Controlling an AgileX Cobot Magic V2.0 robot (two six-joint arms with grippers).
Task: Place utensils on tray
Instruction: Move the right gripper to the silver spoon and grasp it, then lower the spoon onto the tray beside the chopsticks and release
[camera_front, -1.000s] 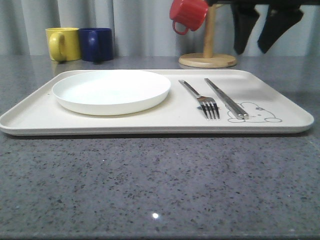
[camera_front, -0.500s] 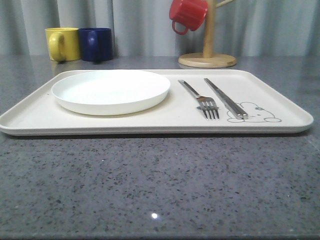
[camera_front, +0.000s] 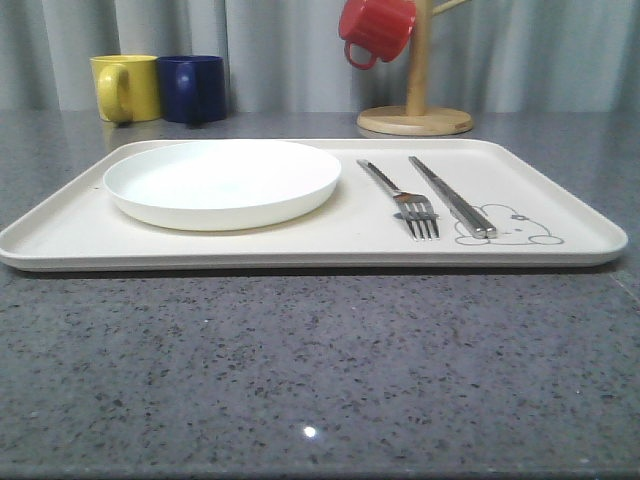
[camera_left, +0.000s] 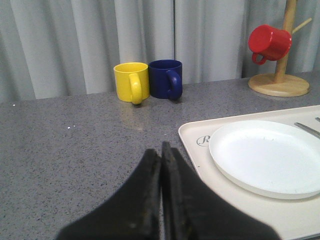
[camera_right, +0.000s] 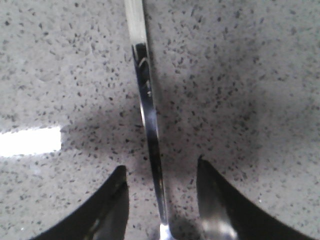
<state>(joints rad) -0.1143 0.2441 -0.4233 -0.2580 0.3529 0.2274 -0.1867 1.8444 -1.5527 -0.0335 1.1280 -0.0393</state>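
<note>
Right wrist view: spread fingers (camera_right: 161, 200) straddle a slim utensil handle (camera_right: 146, 105), ends cut off; left fingers (camera_left: 161, 165) pressed together.

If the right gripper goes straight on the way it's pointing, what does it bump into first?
Probably the slim shiny utensil handle lying on the speckled countertop. It sits between the open fingers of the right gripper, though its exact depth is unclear.
</note>
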